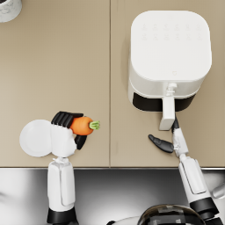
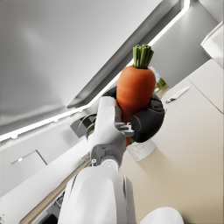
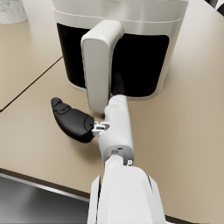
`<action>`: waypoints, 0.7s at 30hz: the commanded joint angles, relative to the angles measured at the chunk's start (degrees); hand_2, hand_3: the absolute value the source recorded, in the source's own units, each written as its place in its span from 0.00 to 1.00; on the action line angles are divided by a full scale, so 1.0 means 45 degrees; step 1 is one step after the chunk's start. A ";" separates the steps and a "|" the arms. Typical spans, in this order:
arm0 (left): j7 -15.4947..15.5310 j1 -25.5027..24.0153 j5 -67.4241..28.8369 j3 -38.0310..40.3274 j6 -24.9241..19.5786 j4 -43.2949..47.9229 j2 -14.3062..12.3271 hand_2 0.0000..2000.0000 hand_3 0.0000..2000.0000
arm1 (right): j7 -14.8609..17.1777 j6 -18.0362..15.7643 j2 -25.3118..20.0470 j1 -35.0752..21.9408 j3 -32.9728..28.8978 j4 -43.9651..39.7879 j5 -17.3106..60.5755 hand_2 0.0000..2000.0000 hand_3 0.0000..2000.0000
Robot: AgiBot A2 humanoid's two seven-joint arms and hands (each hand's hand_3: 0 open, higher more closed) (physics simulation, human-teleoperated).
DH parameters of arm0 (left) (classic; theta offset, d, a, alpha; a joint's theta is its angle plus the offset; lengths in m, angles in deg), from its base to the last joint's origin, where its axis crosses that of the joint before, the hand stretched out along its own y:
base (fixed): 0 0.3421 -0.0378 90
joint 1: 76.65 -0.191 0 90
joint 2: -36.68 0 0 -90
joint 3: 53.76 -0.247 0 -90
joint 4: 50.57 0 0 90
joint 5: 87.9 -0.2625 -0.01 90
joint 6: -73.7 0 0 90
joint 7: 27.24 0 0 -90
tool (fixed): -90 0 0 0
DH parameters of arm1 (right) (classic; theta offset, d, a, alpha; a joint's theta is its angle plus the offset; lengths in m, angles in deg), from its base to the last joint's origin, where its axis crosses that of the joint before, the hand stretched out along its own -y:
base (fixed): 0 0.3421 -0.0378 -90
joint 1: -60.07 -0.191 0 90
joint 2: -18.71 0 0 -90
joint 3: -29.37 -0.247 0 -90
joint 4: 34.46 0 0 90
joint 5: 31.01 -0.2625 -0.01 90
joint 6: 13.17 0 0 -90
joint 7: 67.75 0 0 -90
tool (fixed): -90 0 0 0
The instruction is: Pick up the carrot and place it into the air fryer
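The carrot [image 1: 81,125] is gripped in the left hand [image 1: 67,132], fingers wrapped round its thick orange body and the green stalk end left projecting past them. It is judged stiff, light and smooth-skinned, so a hold round the broad middle is favoured over the tapering tip. The air fryer [image 1: 169,52] stands well beyond that hand across the worktop [image 1: 66,66]. The right hand [image 3: 94,118] is set against the fryer's drawer handle [image 3: 99,61]; whether it is closed on it cannot be told.
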 commanded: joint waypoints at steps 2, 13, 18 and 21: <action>0.0001 -0.0049 0.0047 -0.0136 0.0000 0.0228 -0.0038 1.00 1.00 | 0.0206 -0.0011 -0.0163 -0.0354 0.0039 0.0750 0.0001 0.68 0.16; -0.0003 0.0335 0.0100 -0.1723 0.0030 0.0549 -0.0375 1.00 1.00 | 0.0500 0.1330 0.0843 -0.0612 0.2840 0.2596 0.0080 1.00 1.00; -0.0005 0.1060 0.0102 -0.2527 0.0044 0.0296 -0.0773 1.00 1.00 | 0.0550 0.1261 0.2640 0.0471 0.3460 0.5388 0.0082 1.00 1.00; -0.0007 0.1452 0.0103 -0.3562 0.0044 -0.0012 -0.1118 1.00 1.00 | 0.0524 0.1142 0.3543 0.0933 0.3921 0.6384 0.0073 1.00 1.00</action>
